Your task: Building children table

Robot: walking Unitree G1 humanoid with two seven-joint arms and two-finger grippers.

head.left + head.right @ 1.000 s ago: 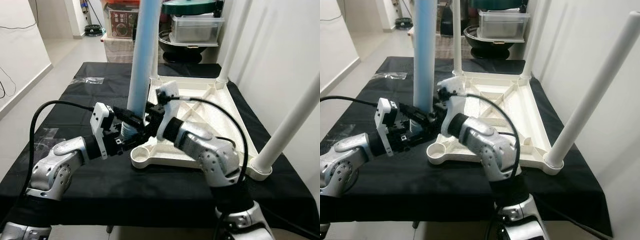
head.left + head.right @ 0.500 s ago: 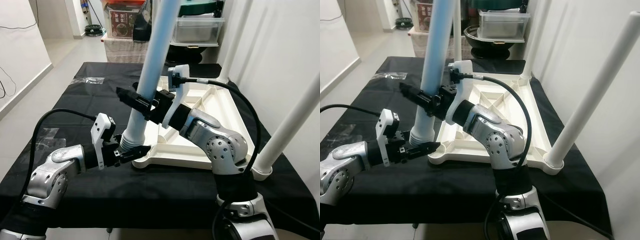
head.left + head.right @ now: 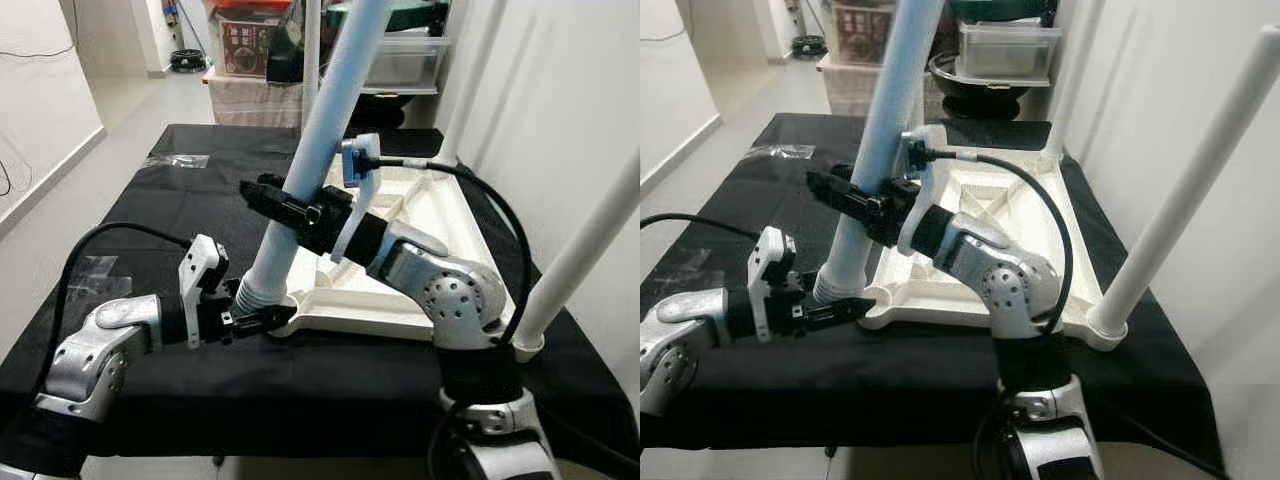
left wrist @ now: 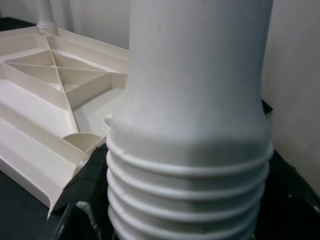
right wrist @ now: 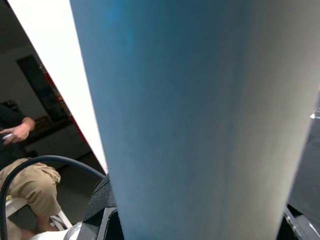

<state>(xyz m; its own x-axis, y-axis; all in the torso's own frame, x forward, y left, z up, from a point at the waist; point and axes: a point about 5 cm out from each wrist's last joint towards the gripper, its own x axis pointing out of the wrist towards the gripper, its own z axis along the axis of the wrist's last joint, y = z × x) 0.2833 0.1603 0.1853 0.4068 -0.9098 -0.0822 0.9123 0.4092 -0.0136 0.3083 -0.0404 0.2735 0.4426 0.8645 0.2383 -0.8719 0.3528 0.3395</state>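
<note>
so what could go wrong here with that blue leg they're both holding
The light blue leg is tilted, its threaded end beside the empty corner socket of the upturned tabletop, not in it. Pushed in at this angle, the threads could jam or cross.

The left gripper pinches near the threads and the right gripper higher up; if they move out of step the leg may slip or twist.

The leg could also lever the tabletop across the black cloth.
</note>
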